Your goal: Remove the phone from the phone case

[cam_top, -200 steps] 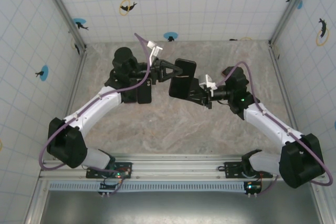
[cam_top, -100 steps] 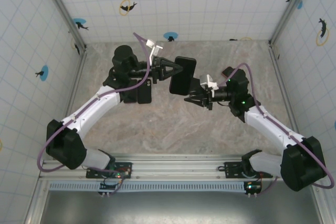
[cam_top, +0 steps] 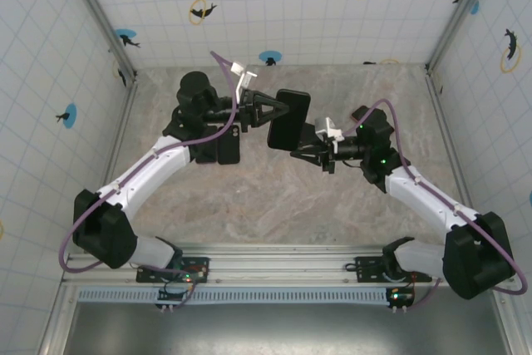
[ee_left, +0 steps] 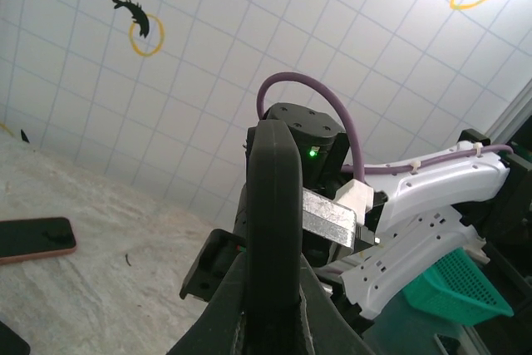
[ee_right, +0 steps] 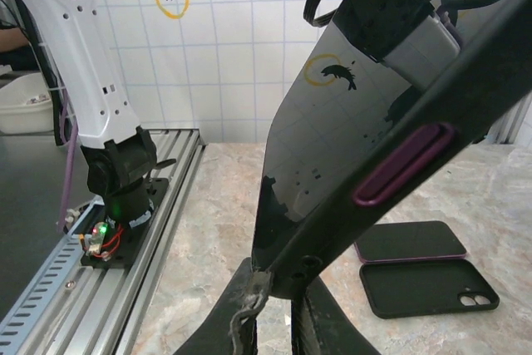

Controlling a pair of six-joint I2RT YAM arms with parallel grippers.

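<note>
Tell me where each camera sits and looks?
Top external: above and behind the arms, looking down at the table; both arms show, left gripper and right gripper meeting on the cased phone.
Left wrist: on the left arm, looking along its fingers at the cased phone's edge, right arm beyond.
Right wrist: on the right arm, looking across its fingers toward the left arm.
Shared: both wrist views catch a bare phone lying on the table, though not the same one.

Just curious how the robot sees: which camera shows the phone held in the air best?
The top external view: the phone appears whole, held from both sides. The right wrist view shows its glossy screen and purple side button close up; the left wrist view sees it edge-on.
</note>
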